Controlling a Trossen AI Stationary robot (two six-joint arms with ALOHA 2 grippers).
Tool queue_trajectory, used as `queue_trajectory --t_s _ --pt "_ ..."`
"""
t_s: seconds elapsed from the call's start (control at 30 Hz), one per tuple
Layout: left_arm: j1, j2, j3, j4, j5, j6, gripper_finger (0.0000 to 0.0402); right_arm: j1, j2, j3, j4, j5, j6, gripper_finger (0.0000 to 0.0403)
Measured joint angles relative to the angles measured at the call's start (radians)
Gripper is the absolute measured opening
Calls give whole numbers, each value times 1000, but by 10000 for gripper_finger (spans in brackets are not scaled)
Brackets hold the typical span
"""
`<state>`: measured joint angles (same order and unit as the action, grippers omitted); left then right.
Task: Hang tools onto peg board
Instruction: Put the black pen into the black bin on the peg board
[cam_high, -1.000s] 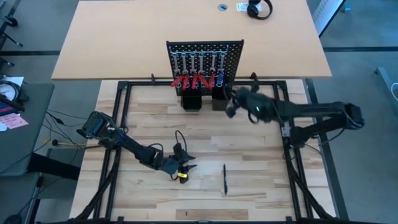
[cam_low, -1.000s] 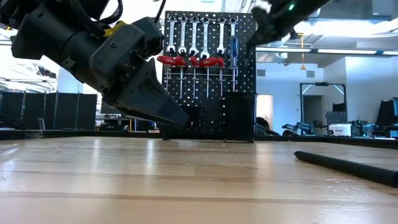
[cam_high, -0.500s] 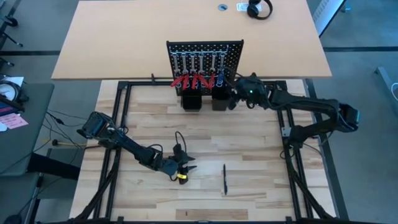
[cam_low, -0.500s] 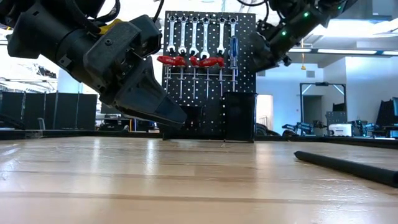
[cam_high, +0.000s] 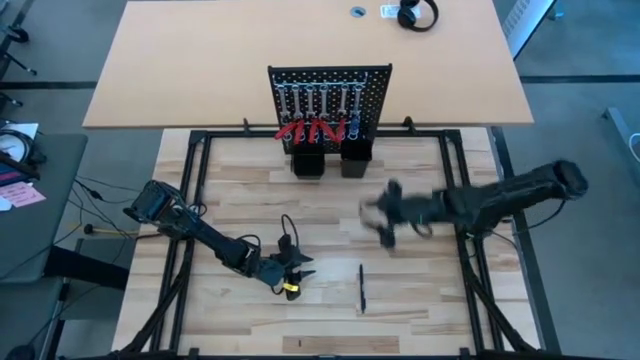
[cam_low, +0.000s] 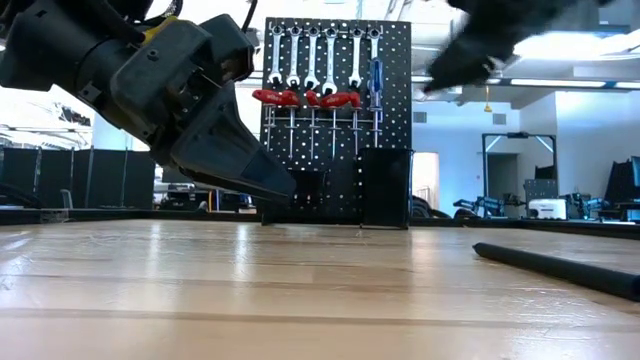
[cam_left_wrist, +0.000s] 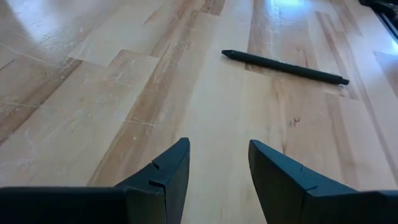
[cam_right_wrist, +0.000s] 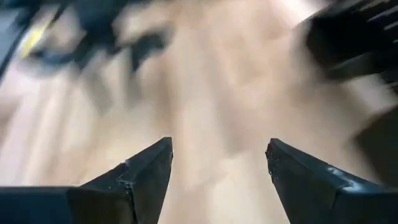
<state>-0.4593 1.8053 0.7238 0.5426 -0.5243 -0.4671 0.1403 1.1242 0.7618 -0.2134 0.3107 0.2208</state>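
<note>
The black peg board (cam_high: 330, 85) stands upright at the table's far edge. On it hang silver wrenches (cam_low: 312, 55), red-handled tools (cam_low: 300, 97) and a blue-handled screwdriver (cam_low: 376, 78). A thin black stick-like tool (cam_high: 361, 288) lies flat on the table near the front edge, and it also shows in the left wrist view (cam_left_wrist: 283, 65). My left gripper (cam_high: 303, 264) hovers low just left of it, open and empty (cam_left_wrist: 217, 146). My right gripper (cam_high: 382, 218) is blurred above the table's middle right, open and empty (cam_right_wrist: 217, 146).
Two black box holders (cam_high: 308, 163) (cam_high: 352, 160) stand at the board's foot. A black metal frame (cam_high: 190, 200) runs around the wooden table top. Bare wood lies between the board and the stick tool. Headphones (cam_high: 416, 14) lie on the desk behind.
My right gripper first went up to the peg board's right side, then swung fast away from it toward the table's near edge, and now sits blurred over the middle right. The tools on the board and the stick on the table have stayed put.
</note>
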Motion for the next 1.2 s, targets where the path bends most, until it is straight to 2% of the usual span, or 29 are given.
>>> queue_trajectory --t_s 0.17,0.27,0.4,0.47,0.67,0.83,0.93,1.07,1.13,1.2 --pt "-8 0 0 27 -30 10 154 285 114 -112 60 -3 112 270" --pt "-8 0 0 46 -31 27 154 417 222 -159 218 -67 125 270" --pt "-4 0 0 55 -47 49 154 513 392 -156 498 -104 80 270" --pt "-2 0 0 53 -50 51 154 535 475 -139 549 -103 0 270" --pt "-1 0 0 50 -50 51 154 468 626 -46 448 -121 -163 270" --pt "-1 0 0 42 -49 52 154 380 663 -6 375 -304 -270 269" --pt "-1 0 0 38 -49 52 154 332 693 -7 369 -380 -297 262" --pt "0 0 0 38 -49 52 154 270 740 -6 406 -455 -289 236" --pt "-1 0 0 38 -49 52 154 243 754 -6 424 -500 -272 212" --pt "-1 0 0 38 -49 52 154 234 761 -5 430 -491 -263 178"
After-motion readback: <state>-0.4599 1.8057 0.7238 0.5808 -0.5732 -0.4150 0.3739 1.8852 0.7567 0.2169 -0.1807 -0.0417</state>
